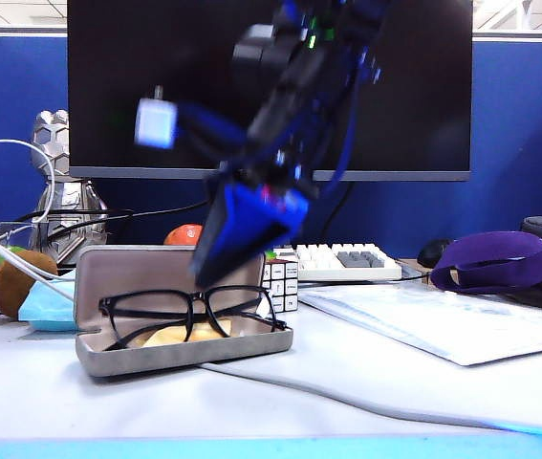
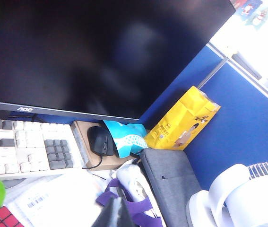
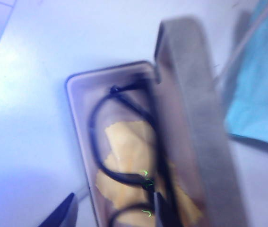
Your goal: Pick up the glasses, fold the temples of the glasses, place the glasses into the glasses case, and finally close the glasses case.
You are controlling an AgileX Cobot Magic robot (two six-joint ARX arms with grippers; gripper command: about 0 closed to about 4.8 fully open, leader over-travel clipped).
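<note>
The grey glasses case [image 1: 156, 270] lies open on the table at the left, its lid standing upright. The black glasses [image 1: 194, 308] rest inside it on a yellow cloth [image 1: 177, 336], lenses facing the front. How the temples lie is unclear. My right gripper [image 1: 215, 264] hangs blurred just above the case, tilted down. In the right wrist view that gripper [image 3: 112, 215] is open, one finger outside the case [image 3: 197, 123] and the other over the glasses [image 3: 144, 181], with nothing held. My left gripper [image 2: 117, 215] is shut and empty, far off above a purple strap [image 2: 141, 208].
A grey cable [image 1: 347, 402] runs across the table in front of the case. Behind the case are a colour cube [image 1: 280, 279], a keyboard [image 1: 347, 260] and a monitor [image 1: 108, 86]. Papers [image 1: 443, 325] and a purple strap [image 1: 500, 263] lie right; a blue mask [image 1: 46, 308] left.
</note>
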